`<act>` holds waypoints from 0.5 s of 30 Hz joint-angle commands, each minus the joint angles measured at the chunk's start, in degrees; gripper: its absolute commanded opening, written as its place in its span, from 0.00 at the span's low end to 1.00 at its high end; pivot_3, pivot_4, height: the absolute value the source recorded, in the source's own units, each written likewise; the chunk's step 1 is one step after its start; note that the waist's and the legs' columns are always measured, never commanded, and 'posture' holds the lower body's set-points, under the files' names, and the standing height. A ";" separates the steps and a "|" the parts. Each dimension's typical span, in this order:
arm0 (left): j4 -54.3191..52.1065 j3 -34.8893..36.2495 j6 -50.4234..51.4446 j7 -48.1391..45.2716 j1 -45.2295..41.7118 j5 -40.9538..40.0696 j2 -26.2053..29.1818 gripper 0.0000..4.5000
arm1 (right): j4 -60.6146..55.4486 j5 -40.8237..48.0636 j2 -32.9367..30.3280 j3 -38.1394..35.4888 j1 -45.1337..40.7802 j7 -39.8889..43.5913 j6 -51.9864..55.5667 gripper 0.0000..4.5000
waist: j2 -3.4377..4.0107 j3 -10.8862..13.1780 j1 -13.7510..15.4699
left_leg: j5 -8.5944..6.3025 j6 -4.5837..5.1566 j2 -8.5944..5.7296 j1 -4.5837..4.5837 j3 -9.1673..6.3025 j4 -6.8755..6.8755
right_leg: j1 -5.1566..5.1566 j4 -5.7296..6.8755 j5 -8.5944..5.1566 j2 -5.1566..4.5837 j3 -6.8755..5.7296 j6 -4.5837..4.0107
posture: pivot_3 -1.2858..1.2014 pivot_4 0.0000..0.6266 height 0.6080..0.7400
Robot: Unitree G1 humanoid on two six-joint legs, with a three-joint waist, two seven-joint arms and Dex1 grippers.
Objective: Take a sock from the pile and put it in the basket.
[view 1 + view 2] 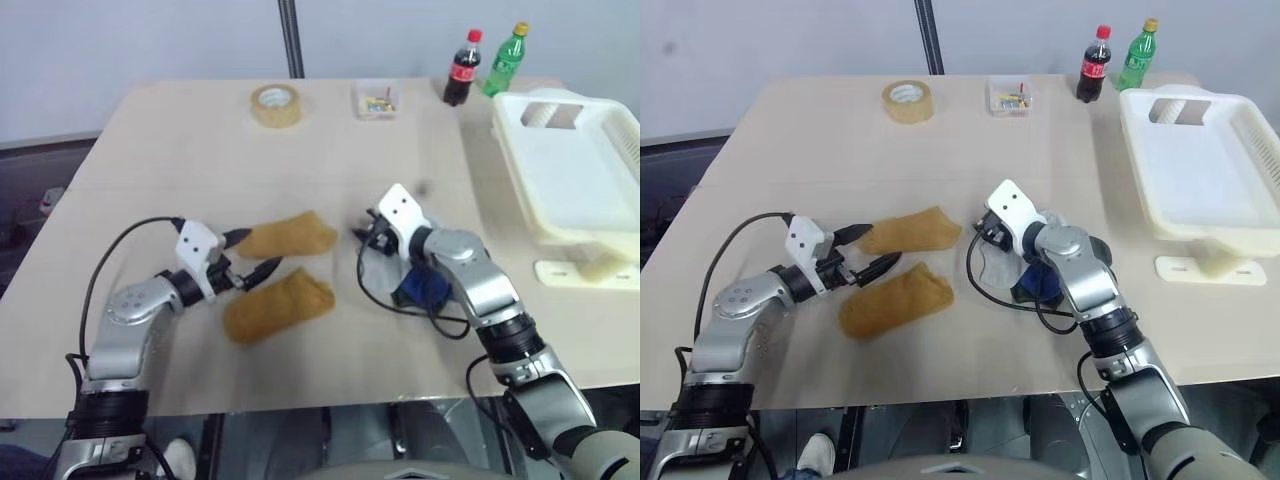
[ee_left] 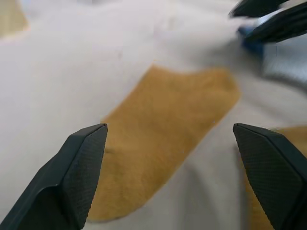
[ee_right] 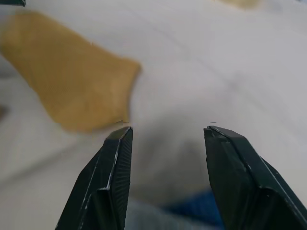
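The sock [image 1: 278, 305] I'm after lies flat on the table [image 1: 180, 150], lower centre of the frame in the left eye view, a mustard-yellow one with nothing gripping it. A second yellow sock [image 1: 287, 239] sits just above it in the picture, close beside but apart. My left end effector [image 1: 256, 255] hangs between the two with its fingers spread wide and empty; one fingertip reaches toward the upper sock, the other over the near end of the lower one. In its wrist view a yellow sock fills the gap between the open fingers.

To the right of centre, my right end effector [image 1: 362, 234] has its fingers parted and holds nothing. Under its forearm lies the rest of the pile [image 1: 418, 285], blue and light grey showing.

The basket [image 1: 575, 175] stands at the upper right of the frame, well apart from the socks and empty as far as I can see.

I judge this the reaching step: nothing lifted yet. Next I'd lower the left fingers over one yellow sock, pinch the fabric firmly, and lift cleanly before the long carry across.
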 commanded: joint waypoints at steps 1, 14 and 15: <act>0.95 0.72 -1.08 1.97 -0.93 1.66 0.30 1.00 | -4.26 2.10 1.61 -1.19 0.89 -1.25 2.58 0.54 | 0.00 0.00 0.15 | 0.00 0.00 0.01 -0.01 -0.01 0.00 | -0.01 0.00 0.00 0.00 -0.01 0.00 | 0.52 0.24 1.00; 6.23 -1.64 0.71 2.20 -2.40 4.43 0.62 1.00 | -4.65 4.26 5.45 -0.11 1.04 -2.97 5.58 0.54 | -0.01 -0.01 0.48 | 0.00 0.00 0.01 -0.02 -0.05 0.06 | 0.02 0.02 0.00 -0.08 -0.04 0.01 | 0.52 0.24 1.00; 6.29 -1.68 1.67 2.14 -2.41 4.13 0.50 1.00 | -4.73 4.83 5.85 -0.51 0.83 -3.02 6.30 0.54 | -0.01 -0.01 0.47 | 0.00 0.00 0.02 -0.02 -0.05 0.06 | 0.02 0.03 0.00 -0.08 -0.04 0.01 | 0.52 0.24 1.00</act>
